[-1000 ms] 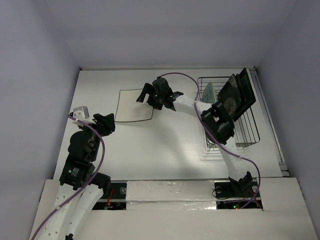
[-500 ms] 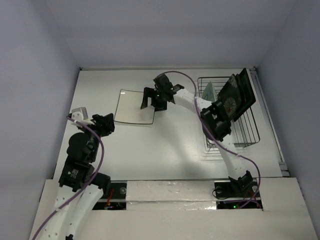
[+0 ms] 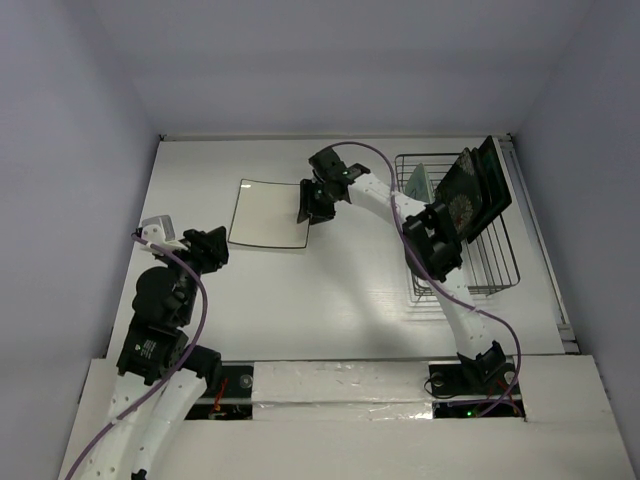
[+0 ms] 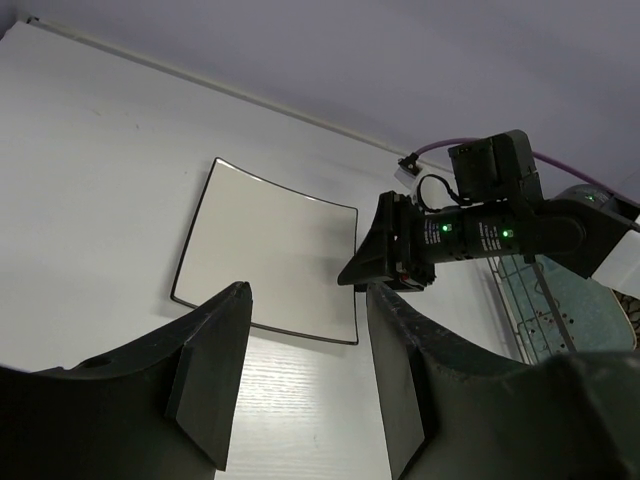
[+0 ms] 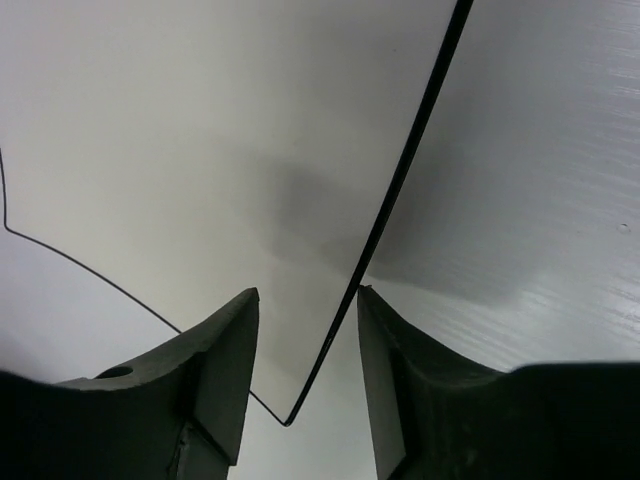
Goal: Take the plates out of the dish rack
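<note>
A white square plate (image 3: 266, 213) lies flat on the table, also seen in the left wrist view (image 4: 265, 255) and filling the right wrist view (image 5: 200, 150). My right gripper (image 3: 312, 205) hovers over its right edge, jaws partly apart with nothing gripped; the plate's dark rim passes below the gap (image 5: 305, 300). The dish rack (image 3: 495, 262) stands at the right and holds a mint-green plate (image 3: 417, 183), a black flowered plate (image 3: 462, 202) and a dark-rimmed plate (image 3: 494, 185), all on edge. My left gripper (image 3: 213, 247) is open and empty, just left of the white plate's near-left corner.
The right arm (image 3: 430, 245) reaches across the rack's near-left corner. Walls close the table at the back and on both sides. The rack's wires (image 4: 530, 300) show at the right of the left wrist view.
My right gripper's jaws have narrowed from wide open and it has drawn slightly toward the white plate's right edge. The plate stays on the table. The left arm has not moved.
</note>
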Available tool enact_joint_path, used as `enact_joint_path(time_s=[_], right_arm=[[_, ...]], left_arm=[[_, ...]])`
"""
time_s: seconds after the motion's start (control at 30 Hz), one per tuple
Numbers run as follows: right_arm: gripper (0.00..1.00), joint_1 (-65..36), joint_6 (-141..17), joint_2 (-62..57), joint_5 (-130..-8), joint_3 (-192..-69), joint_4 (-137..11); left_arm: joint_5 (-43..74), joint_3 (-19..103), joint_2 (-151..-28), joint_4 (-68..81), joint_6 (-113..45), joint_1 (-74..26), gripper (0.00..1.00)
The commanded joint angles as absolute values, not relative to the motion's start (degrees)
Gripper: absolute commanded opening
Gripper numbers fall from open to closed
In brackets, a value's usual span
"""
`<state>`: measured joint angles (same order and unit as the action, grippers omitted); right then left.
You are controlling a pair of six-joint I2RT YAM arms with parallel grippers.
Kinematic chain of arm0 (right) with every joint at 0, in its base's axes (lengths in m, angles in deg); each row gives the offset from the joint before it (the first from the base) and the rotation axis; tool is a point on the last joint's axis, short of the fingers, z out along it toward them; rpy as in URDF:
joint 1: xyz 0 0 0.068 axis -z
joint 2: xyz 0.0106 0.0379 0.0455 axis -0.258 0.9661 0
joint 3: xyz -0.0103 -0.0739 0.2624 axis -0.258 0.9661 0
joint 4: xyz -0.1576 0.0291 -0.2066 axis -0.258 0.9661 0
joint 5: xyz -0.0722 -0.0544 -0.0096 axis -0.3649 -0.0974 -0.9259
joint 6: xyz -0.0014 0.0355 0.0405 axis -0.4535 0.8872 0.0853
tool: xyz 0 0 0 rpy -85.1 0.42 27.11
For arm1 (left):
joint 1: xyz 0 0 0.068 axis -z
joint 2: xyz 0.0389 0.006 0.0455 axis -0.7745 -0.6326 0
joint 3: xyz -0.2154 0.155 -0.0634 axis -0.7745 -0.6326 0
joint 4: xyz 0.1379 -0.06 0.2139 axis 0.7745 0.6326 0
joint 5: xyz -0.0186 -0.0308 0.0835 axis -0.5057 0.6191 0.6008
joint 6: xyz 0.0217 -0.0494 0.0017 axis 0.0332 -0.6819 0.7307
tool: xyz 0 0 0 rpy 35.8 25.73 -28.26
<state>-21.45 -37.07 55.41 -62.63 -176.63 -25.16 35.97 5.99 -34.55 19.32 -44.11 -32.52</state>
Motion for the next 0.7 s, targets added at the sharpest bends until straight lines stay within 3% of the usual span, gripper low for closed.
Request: enact_joint_path(time_s=[0.0, 0.07, 0.13, 0.37, 0.43, 0.53, 0.6, 0.63, 0.67], right_arm=[[0.49, -21.52, -35.70, 55.16, -62.44, -178.29, -26.24], [0.37, -21.52, -34.92, 55.87, -62.44, -179.52, -26.15], [0.35, -21.52, -34.30, 56.93, -62.17, -181.28, -26.33], [0.39, -21.52, -31.31, 60.27, -60.16, -190.15, -28.33], [0.47, -21.52, -31.04, 59.40, -59.54, -189.99, -30.80], [0.48, -21.52, -33.06, 52.38, -63.04, -184.12, -36.68], [0.29, -21.52, -36.13, 44.56, -66.99, -179.62, -38.72], [0.06, -21.52, -37.45, 41.84, -68.40, -178.74, -38.55], [0.00, -21.52, -40.51, 38.94, -71.81, -177.52, -38.28]], left_arm=[[35.80, 5.69, -34.10, 16.40, -44.13, -32.83, 0.46], [35.80, 5.69, -34.10, 16.31, -44.04, -32.83, 0.46], [35.80, 5.69, -33.84, 16.40, -43.95, -32.83, 0.46], [35.80, 5.69, -33.93, 16.40, -43.95, -32.83, 0.46], [35.80, 5.69, -33.93, 16.57, -44.04, -32.83, 0.46], [35.80, 5.78, -33.75, 16.58, -44.13, -32.83, 0.46], [35.80, 5.78, -33.66, 16.58, -44.04, -32.83, 0.46], [35.80, 5.78, -33.49, 16.49, -44.04, -32.83, 0.46], [35.80, 5.69, -33.49, 16.49, -43.95, -32.83, 0.46]])
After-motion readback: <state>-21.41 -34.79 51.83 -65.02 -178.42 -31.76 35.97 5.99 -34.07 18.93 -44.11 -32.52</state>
